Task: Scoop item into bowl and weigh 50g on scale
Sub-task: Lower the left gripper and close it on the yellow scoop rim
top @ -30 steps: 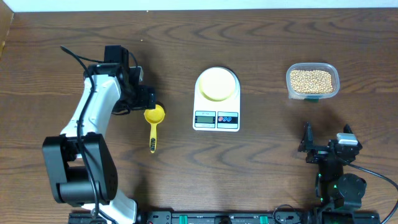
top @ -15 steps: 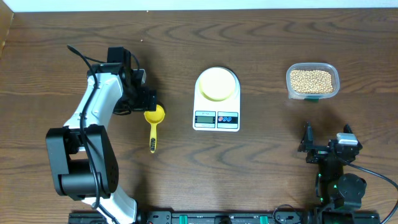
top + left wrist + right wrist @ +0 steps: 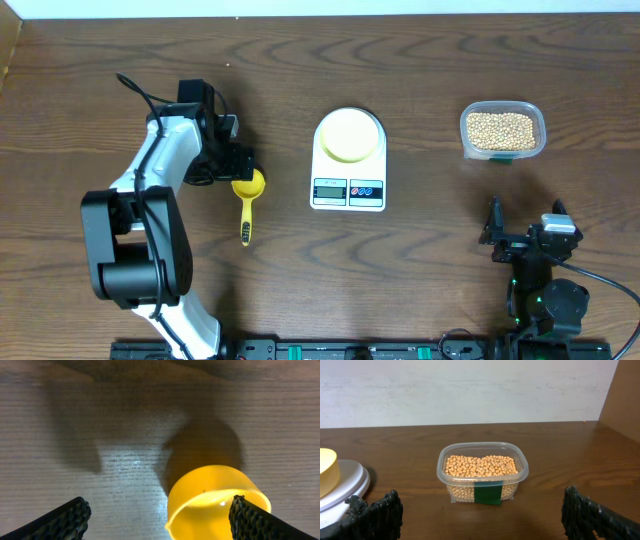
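Note:
The tan beans (image 3: 501,128) fill a clear tub (image 3: 503,150) at the back right; they also show in the right wrist view (image 3: 480,466). The pale yellow-green bowl (image 3: 349,134) sits on the white scale (image 3: 348,187) at the table's middle; its edge shows in the right wrist view (image 3: 327,475). A yellow scoop (image 3: 248,190) lies left of the scale, handle toward the front. My left gripper (image 3: 232,165) is open and hangs just above the scoop's cup (image 3: 215,502), which lies near its right finger. My right gripper (image 3: 524,232) is open and empty, well in front of the tub.
A pale wall runs along the table's back edge. A brown board (image 3: 622,395) stands at the far right. The scale's platform (image 3: 345,485) shows at the left of the right wrist view.
My left arm has lowered slightly toward the scoop. The right arm, scoop, bowl and tub have not moved.

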`<action>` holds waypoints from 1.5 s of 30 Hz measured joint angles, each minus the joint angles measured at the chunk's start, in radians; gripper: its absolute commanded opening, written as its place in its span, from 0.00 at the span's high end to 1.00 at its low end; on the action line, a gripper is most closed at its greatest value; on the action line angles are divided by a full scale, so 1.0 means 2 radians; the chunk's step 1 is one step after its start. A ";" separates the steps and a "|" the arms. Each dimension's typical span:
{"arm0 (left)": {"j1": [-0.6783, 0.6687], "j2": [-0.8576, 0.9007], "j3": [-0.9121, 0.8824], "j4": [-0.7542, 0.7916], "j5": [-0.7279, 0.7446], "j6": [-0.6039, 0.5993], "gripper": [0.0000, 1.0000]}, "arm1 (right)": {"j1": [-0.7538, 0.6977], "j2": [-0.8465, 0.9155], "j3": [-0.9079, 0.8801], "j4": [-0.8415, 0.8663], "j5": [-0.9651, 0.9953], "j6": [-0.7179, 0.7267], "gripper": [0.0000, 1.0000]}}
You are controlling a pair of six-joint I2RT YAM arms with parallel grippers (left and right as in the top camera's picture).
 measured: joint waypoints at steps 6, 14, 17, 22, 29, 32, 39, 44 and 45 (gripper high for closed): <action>0.000 0.022 -0.001 0.002 0.000 0.000 0.09 | 0.000 0.000 0.000 0.000 0.000 0.000 0.01; 0.000 0.025 -0.001 0.004 0.000 0.001 0.09 | 0.000 0.000 0.000 0.000 0.000 0.000 0.01; 0.000 0.025 -0.001 0.004 0.000 0.001 0.09 | 0.000 0.000 0.000 0.000 0.000 0.000 0.01; 0.000 0.025 -0.002 0.004 0.000 0.001 0.09 | 0.000 0.000 0.000 0.000 0.000 0.000 0.01; 0.000 0.036 -0.002 0.004 0.000 0.001 0.09 | 0.000 0.000 0.000 0.000 0.000 0.000 0.01; 0.000 0.037 -0.002 0.004 -0.002 0.001 0.09 | 0.000 0.000 0.000 0.000 0.000 0.000 0.01; 0.000 0.037 -0.002 0.004 -0.002 0.001 0.09 | 0.000 0.000 0.000 0.000 0.000 0.000 0.01; 0.000 0.037 -0.002 0.004 -0.002 0.001 0.09 | 0.000 0.000 0.000 0.000 0.000 0.000 0.01; 0.000 0.037 -0.002 0.004 -0.002 0.001 0.09 | 0.000 0.000 0.000 0.000 0.000 0.000 0.01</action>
